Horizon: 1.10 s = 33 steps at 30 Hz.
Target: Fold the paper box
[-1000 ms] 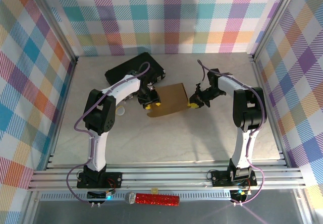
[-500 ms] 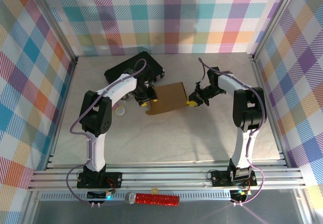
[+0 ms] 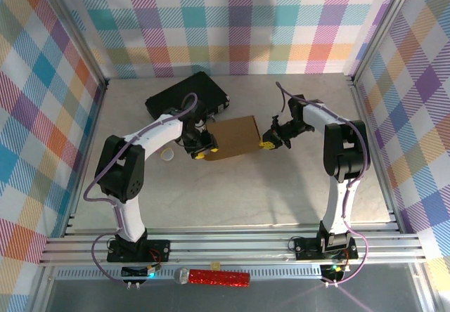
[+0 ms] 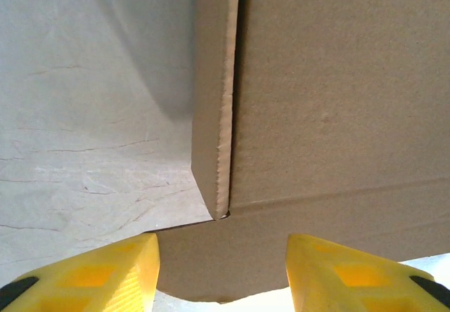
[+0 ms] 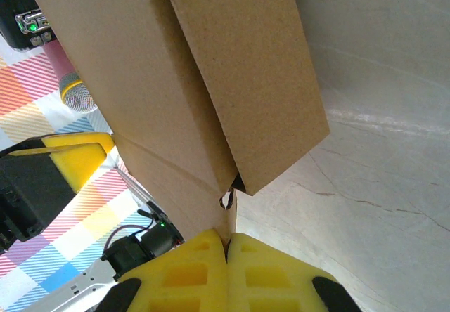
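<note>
Clenched on a thin box (image 3: 235, 136) edge at right gripper (image 5: 226, 245). Spread apart at left gripper (image 4: 221, 270), flanking a flap, gripping nothing. Plain brown matte cardboard, on table (image 3: 281, 185); yellow pads (image 4: 91, 270).

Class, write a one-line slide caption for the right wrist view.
Right end effector, shut, pinches an edge of the partly folded paper box, with the pale table behind.
</note>
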### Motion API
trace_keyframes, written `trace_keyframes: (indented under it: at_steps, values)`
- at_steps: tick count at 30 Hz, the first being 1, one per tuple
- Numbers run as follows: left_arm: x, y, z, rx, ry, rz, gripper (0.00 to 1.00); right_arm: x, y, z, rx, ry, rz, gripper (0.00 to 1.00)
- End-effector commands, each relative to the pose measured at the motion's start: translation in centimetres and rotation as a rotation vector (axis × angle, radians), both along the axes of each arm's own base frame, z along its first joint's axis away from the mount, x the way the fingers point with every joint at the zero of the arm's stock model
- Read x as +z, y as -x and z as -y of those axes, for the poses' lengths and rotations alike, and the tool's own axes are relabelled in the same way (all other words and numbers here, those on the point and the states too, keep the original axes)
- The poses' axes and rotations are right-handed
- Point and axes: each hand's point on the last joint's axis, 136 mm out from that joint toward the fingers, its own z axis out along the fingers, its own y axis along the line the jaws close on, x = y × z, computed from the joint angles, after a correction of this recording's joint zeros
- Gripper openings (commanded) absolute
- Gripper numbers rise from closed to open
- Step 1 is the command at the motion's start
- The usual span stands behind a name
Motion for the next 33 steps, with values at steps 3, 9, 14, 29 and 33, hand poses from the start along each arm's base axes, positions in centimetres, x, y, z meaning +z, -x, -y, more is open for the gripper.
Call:
trace_keyframes:
  at_steps: [3,9,14,29,33]
  values:
    - [0.1,-0.1,1.6,0.018,0.088,0.021,0.5,-0.2,-0.2,0.1,-0.004,-0.018,-0.021,0.0]
    - [0.1,0.5,1.7,0.021,0.078,0.018,0.5,-0.5,-0.1,0.2,-0.009,-0.022,-0.036,0.0]
    - [1.1,0.4,1.1,0.022,0.077,0.035,0.53,-0.5,-0.2,0.3,-0.014,-0.033,-0.039,0.0]
    - [0.2,1.4,0.9,0.006,0.092,0.008,0.53,-2.0,0.1,0.7,-0.006,-0.036,-0.062,0.0]
    - [-0.3,1.7,0.7,0.011,0.089,0.001,0.52,-2.6,0.2,0.8,-0.01,-0.035,-0.074,0.0]
